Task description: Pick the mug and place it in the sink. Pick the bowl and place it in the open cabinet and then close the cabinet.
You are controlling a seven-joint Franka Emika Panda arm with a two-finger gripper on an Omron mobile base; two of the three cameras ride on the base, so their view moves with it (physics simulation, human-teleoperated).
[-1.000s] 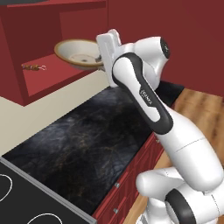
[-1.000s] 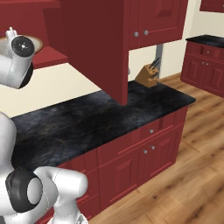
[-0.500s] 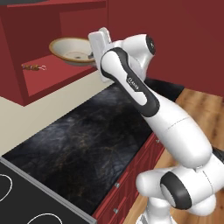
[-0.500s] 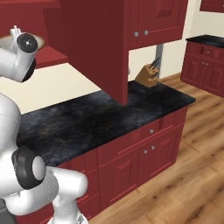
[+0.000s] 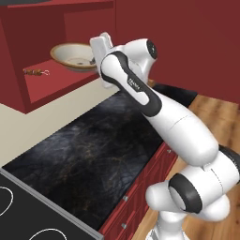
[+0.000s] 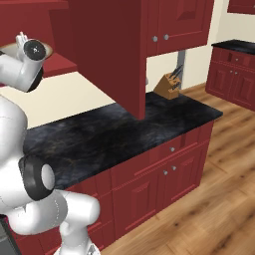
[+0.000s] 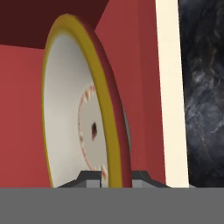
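Observation:
The cream-white bowl (image 5: 70, 55) with its tan rim is held just above the red inner shelf of the open cabinet (image 5: 56, 83). My gripper (image 5: 97, 57) reaches in at the bowl's right edge. In the hand view the bowl (image 7: 65, 109) stands on edge because the hand is rolled. Its yellow-brown rim runs down between my two fingertips (image 7: 90, 178), and the gripper (image 7: 116, 177) is shut on that rim. The cabinet's door (image 6: 109, 50) hangs open over the counter. The mug and the sink are out of view.
A small brown item (image 5: 35, 71) lies on the shelf left of the bowl. Below runs a dark stone counter (image 5: 93, 140) with a stove top (image 5: 23, 211) at its left end. A knife block (image 6: 169, 84) stands beyond the open door.
The arm has stretched further toward the cabinet and carried the bowl leftward, deeper over the shelf. The base has not moved.

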